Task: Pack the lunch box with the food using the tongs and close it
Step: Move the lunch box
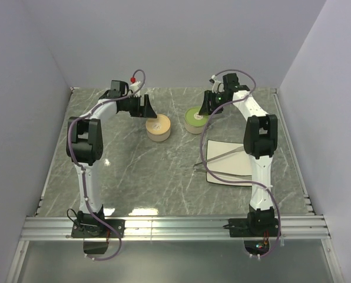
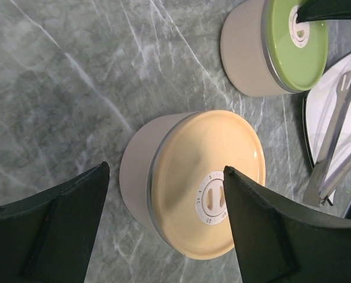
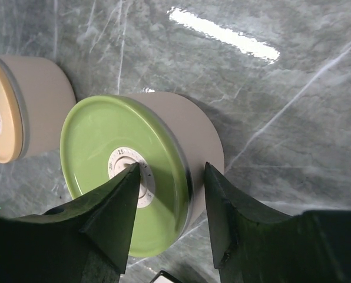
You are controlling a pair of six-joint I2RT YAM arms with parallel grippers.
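The left tool point(image 2: 165, 171) hangs spread wide over the yellow-lidded tin point(image 2: 187, 153), one finger over the lid by its white centre disc and the other out past the tin's side, holding nothing. The right tool point(image 3: 172, 168) is about half spread over the green-lidded tin point(image 3: 99, 135). One fingertip is above the lid's white centre disc and the other is out past the rim; I cannot tell whether either touches. Both tins stand closed and near each other on the bench point(image 1: 164, 177). The tongs point(image 1: 219, 157) lie on a white tray point(image 1: 222, 145) beside the right arm, untouched.
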